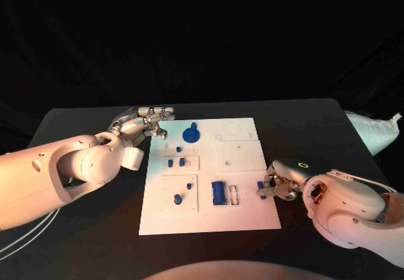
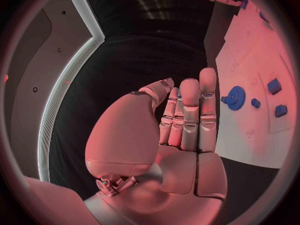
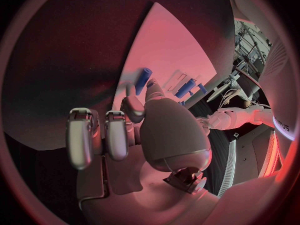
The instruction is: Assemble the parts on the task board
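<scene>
1. While the right hand (image 1: 278,185) sits at the right edge of the white board (image 1: 244,219), a small blue peg (image 3: 143,78) is pinched in its fingertips.
2. The peg should be laid flat into the empty rectangular outline.
3. The left hand (image 1: 139,123), fingers straight and together, holds nothing by the blue gear (image 1: 192,135).

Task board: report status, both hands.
Left hand open at task board far corner. Right hand pinches small blue part at board's edge. Blue gear unobstructed.
</scene>
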Motion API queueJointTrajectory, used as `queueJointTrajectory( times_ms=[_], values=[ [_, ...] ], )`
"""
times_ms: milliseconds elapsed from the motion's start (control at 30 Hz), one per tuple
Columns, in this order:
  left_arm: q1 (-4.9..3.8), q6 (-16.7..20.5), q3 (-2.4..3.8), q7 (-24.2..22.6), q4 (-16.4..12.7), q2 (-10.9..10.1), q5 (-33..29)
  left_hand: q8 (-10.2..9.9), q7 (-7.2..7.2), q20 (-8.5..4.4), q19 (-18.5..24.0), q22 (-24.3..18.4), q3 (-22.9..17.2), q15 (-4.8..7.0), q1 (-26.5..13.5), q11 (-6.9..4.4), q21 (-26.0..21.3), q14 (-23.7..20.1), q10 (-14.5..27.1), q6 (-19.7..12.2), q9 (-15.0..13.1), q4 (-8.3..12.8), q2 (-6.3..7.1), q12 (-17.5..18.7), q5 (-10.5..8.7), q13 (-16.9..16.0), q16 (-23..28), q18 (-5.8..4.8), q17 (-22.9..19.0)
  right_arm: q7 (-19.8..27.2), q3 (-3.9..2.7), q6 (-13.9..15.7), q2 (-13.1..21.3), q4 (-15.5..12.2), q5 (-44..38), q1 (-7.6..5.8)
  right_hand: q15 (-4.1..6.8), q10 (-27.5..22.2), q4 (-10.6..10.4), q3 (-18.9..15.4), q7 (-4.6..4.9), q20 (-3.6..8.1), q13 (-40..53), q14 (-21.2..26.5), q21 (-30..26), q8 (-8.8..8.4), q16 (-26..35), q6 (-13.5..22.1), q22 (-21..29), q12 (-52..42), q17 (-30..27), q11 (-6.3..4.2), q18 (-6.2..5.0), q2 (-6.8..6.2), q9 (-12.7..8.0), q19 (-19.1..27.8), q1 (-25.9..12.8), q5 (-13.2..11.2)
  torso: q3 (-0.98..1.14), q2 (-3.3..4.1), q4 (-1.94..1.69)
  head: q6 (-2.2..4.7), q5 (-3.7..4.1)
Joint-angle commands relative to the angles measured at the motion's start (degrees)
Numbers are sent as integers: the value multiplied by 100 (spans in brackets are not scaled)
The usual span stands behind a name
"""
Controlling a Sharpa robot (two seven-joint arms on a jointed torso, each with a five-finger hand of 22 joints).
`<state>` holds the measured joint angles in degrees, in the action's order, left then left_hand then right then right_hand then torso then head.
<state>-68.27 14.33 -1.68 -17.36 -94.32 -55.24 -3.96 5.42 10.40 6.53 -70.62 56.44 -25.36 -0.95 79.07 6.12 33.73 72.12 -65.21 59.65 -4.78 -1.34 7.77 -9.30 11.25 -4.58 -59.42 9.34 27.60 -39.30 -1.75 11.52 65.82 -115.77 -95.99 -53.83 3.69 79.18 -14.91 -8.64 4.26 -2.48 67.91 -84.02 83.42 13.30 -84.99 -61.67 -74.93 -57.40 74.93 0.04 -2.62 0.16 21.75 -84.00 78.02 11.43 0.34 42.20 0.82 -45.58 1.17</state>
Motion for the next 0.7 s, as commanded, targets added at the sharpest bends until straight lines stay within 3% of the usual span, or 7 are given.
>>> queueJointTrajectory(
  times_ms=[33,100,133,200,233,467,700],
  values=[
    [1,-112,2,-20,-14,1,19,26,4,12,33,-7,46,-3,-2,-5,-30,-40,30,-45,9,0,-57,-36,-5,4,27,86,-7,-107,19,-345,-66,48,-275,45,41,-6,92,39,-20,19,-7,-406,-17,-18,-9,-44,-698,24,499,-44,42,30,-13,-113,171,-30,3,4,0,-3,-5],
    [1,-115,2,-19,-14,1,19,26,4,12,33,-7,46,-3,-2,-5,-30,-40,30,-45,9,0,-57,-36,-5,4,27,86,-7,-132,20,-388,-112,67,-400,64,58,-12,218,125,-35,30,-8,-407,-17,-28,-9,-53,-700,35,502,-61,42,63,-11,-113,393,-80,3,2,1,-4,-6],
    [1,-116,2,-18,-15,1,19,26,4,12,33,-7,46,-3,-2,-5,-30,-40,30,-45,9,0,-57,-36,-5,4,27,86,-7,-140,21,-403,-126,72,-446,71,71,-18,319,199,-43,40,-10,-408,-18,-33,-12,-59,-701,44,510,-70,42,88,-10,-113,565,-219,2,1,1,-6,-7],
    [1,-119,2,-17,-17,1,19,27,4,12,33,-9,49,-3,-2,-5,-33,-41,32,-46,10,0,-57,-39,-5,4,27,86,-10,-163,22,-444,-168,86,-583,99,78,-34,516,413,-38,66,-20,-414,-16,-65,-28,-68,-706,74,547,-74,44,168,-22,-115,919,-800,2,3,-2,-10,-7],
    [2,-120,2,-17,-17,1,19,31,5,14,36,-24,66,-4,-5,-4,-54,-52,45,-53,11,5,-62,-53,-4,6,30,88,-31,-172,22,-457,-189,94,-635,112,77,-36,547,462,-39,63,-23,-417,-15,-77,-36,-68,-708,81,566,-74,45,179,-28,-116,972,-826,1,4,-4,-12,-6],
    [2,-121,2,-16,-16,2,19,31,5,14,36,-24,66,-4,-5,-4,-54,-52,45,-53,11,5,-62,-53,-4,6,30,88,-31,-189,23,-584,-282,138,-796,153,57,-51,622,698,-13,52,-36,-426,-12,-163,-59,-59,-716,120,618,-56,47,214,-68,-119,1086,-710,0,1,-2,-1,-12],
    [2,-117,2,-16,-19,2,19,31,5,14,36,-24,66,-4,-5,-4,-54,-52,45,-53,11,5,-62,-53,-4,6,30,88,-31,-198,23,-759,-328,177,-806,165,36,-80,722,994,18,31,-60,-428,-12,-267,-66,-75,-721,184,641,-30,48,132,-119,-120,1141,-421,-3,0,5,-7,-12]
  ],
)
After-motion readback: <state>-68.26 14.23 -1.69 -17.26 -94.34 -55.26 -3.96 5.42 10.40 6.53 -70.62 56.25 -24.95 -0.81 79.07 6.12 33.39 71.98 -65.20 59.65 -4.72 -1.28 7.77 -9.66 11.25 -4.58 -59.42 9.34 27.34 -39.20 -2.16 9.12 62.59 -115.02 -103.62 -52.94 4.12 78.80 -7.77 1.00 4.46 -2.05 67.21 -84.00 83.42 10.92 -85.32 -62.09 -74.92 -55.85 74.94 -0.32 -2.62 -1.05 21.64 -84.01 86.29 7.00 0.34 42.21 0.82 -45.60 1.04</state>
